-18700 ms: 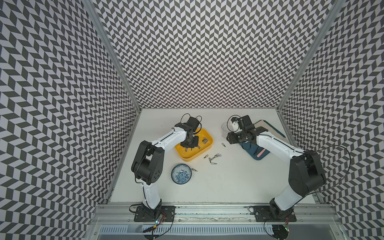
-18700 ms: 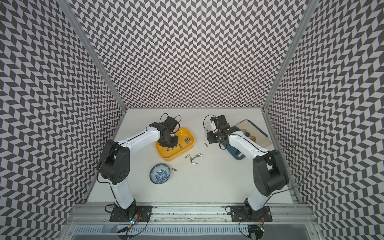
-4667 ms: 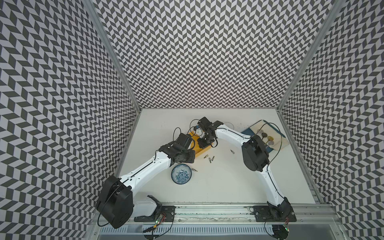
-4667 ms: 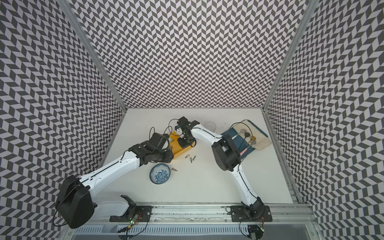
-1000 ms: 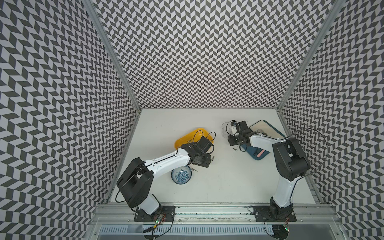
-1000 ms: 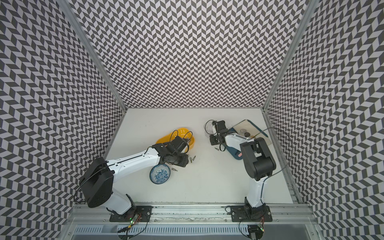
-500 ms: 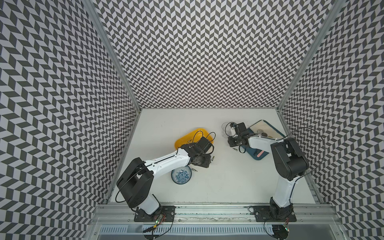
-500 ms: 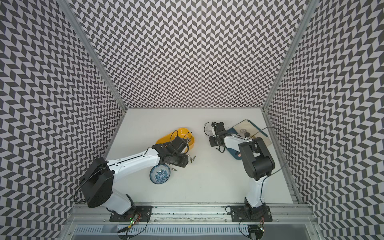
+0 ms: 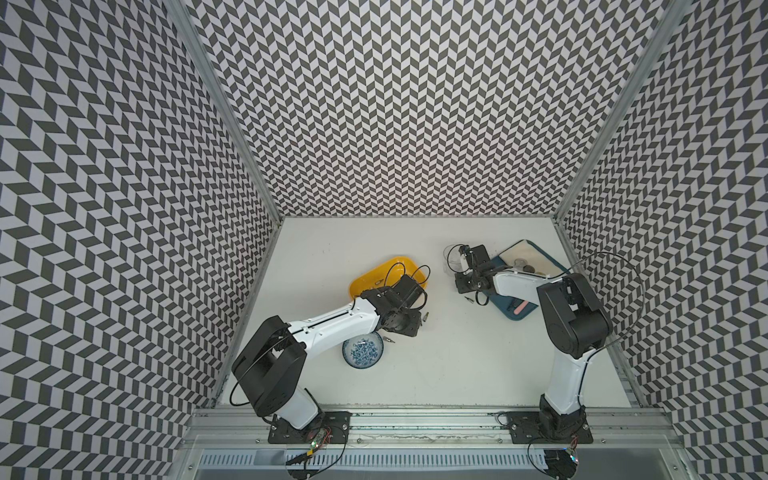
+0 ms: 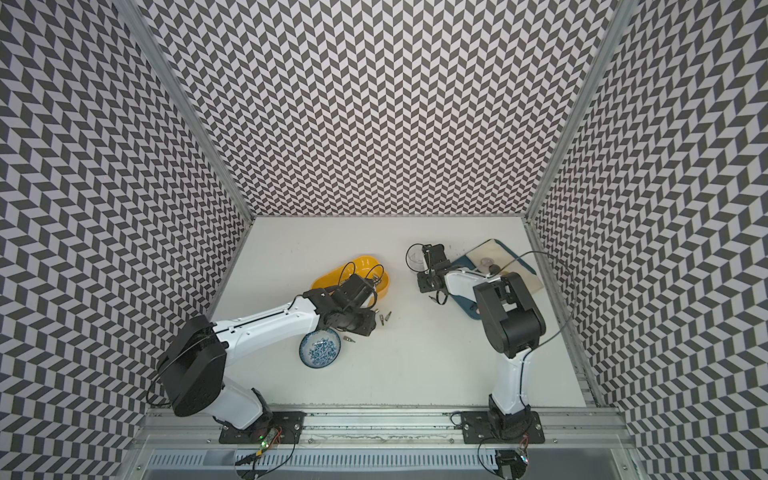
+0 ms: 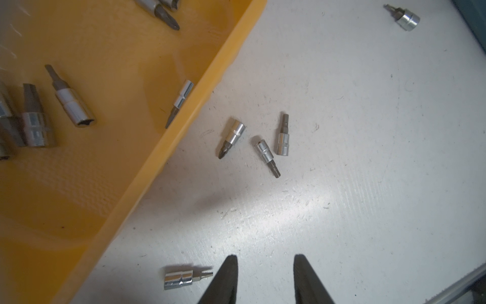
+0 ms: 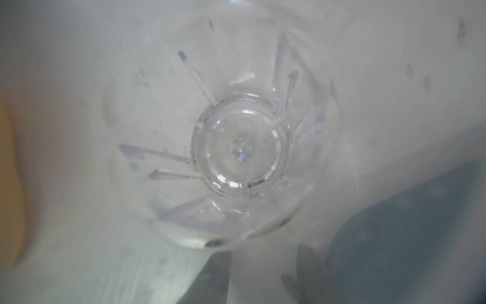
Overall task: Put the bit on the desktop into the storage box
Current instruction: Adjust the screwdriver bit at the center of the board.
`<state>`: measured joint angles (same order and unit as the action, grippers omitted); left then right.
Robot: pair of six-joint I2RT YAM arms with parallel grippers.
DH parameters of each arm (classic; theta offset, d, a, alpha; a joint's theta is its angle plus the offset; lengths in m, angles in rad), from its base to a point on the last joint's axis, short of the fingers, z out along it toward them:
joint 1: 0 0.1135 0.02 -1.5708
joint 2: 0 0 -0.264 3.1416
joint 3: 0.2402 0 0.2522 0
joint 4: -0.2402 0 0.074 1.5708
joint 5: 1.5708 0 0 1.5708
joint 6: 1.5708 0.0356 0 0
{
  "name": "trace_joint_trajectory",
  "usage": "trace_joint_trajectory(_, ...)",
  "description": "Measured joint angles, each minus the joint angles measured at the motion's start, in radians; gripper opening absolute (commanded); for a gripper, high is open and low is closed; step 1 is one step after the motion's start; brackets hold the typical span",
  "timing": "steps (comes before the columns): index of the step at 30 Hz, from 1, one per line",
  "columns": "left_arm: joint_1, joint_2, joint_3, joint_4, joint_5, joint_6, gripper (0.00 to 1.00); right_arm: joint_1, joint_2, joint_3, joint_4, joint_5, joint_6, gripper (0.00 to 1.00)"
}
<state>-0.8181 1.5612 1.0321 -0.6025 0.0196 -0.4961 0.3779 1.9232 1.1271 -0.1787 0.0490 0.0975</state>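
The yellow, shallow, rounded plastic storage box (image 9: 371, 277) sits on the white matte worktop (image 9: 457, 374) with several small silver driver bits (image 11: 72, 105) already inside. Three more bits (image 11: 267, 158) lie in a loose cluster on the worktop, just outside its long wall. A fourth bit (image 11: 184, 277) lies alone beside the same wall. The left tool (image 11: 265, 263) hangs just beyond that cluster from the box, fingers apart and holding nothing. The right tool (image 12: 263, 250) is well away from the box over a clear ribbed plastic cup (image 12: 240, 152), fingers apart in a hazy view.

Twin overhead views above the desktop (image 9: 457, 353); close wrist views
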Motion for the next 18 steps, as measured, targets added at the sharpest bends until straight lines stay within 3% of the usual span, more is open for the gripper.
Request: trace_joint_trajectory(18,-0.021,-0.015,-0.002,0.003,0.000,-0.012,0.39,0.001,-0.079,-0.070,-0.079,0.008,0.019,0.50)
